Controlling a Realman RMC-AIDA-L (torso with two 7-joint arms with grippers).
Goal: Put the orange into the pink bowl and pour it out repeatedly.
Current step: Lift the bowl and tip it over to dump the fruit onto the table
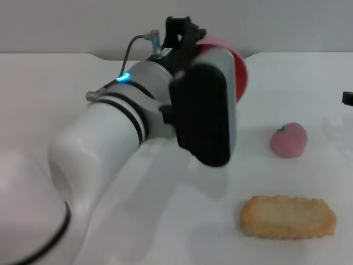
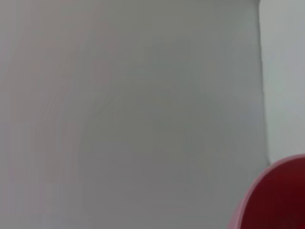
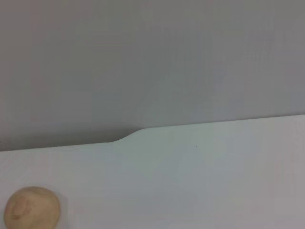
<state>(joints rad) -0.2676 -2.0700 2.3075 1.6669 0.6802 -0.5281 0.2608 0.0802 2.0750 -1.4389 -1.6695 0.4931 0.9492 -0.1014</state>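
The pink bowl [image 1: 241, 73] is raised off the white table [image 1: 287, 83] and tipped on its side behind my left wrist. Most of it is hidden by the arm. Its rim and reddish inside also show in a corner of the left wrist view [image 2: 279, 200]. My left gripper [image 1: 194, 34] is at the bowl's rim, shut on it, with the black wrist housing covering the grip. The orange is out of view in every frame. Only a small dark piece of my right gripper [image 1: 347, 98] shows at the far right edge, away from the bowl.
A small pink peach-like fruit [image 1: 288, 140] sits right of the bowl. A flat beige biscuit-shaped bread [image 1: 288, 217] lies nearer the front right. A round beige bun [image 3: 31, 208] rests on the table near its back edge in the right wrist view.
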